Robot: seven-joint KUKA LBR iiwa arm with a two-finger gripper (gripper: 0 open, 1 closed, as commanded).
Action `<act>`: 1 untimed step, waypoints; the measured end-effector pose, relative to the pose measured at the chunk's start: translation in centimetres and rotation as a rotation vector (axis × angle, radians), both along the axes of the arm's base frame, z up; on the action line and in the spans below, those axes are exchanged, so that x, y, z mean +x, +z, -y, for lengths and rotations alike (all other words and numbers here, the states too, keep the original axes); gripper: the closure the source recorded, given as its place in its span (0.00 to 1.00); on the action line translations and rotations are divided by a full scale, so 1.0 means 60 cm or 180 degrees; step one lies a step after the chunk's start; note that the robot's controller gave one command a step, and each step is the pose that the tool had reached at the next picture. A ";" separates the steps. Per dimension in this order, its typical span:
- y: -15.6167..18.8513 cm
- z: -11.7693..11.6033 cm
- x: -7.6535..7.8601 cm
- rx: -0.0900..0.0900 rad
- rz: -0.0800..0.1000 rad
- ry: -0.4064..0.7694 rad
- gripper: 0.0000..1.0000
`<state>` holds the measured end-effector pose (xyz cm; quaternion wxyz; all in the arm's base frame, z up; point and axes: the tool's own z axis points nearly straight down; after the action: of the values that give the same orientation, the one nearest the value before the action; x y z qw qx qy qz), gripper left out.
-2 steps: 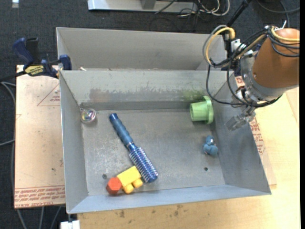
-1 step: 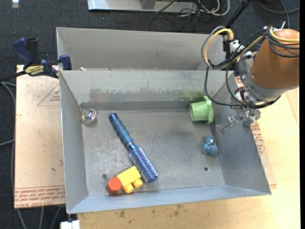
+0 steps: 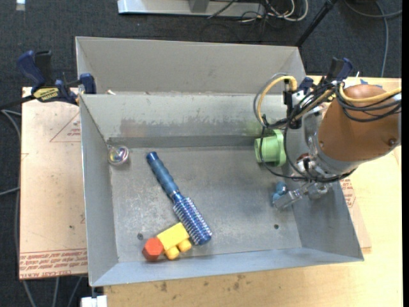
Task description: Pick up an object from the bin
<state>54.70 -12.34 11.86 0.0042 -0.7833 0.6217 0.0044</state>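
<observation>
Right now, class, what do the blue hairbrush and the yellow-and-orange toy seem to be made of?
Blue hairbrush: likely plastic with a glossy finish, since light glints along its handle. Yellow-and-orange toy: probably moulded plastic, smooth, with uniform saturated colour.

Robotics laboratory, seen from above. A grey sheet-metal bin (image 3: 192, 69) with sloped walls serves as the work area. An industrial robot arm (image 3: 358, 133) under an orange cover reaches into it from the right, with yellow and black cables (image 3: 276, 87) looped at its wrist. Dark carpet (image 3: 64, 11) surrounds the rig. Beyond the bin, loose black leads (image 3: 281, 5) trail across this carpet beside the flat metal foot of a stand (image 3: 185, 4). The bin floor carries unrelated small items, among them a blue hairbrush (image 3: 179, 203) and yellow and orange toy blocks (image 3: 167, 242).
</observation>
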 end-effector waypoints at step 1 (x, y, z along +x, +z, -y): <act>0.012 0.027 0.108 0.0008 0.0014 0.0131 0.00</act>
<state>61.17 -13.99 12.57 0.0065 -0.7959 0.6054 0.0036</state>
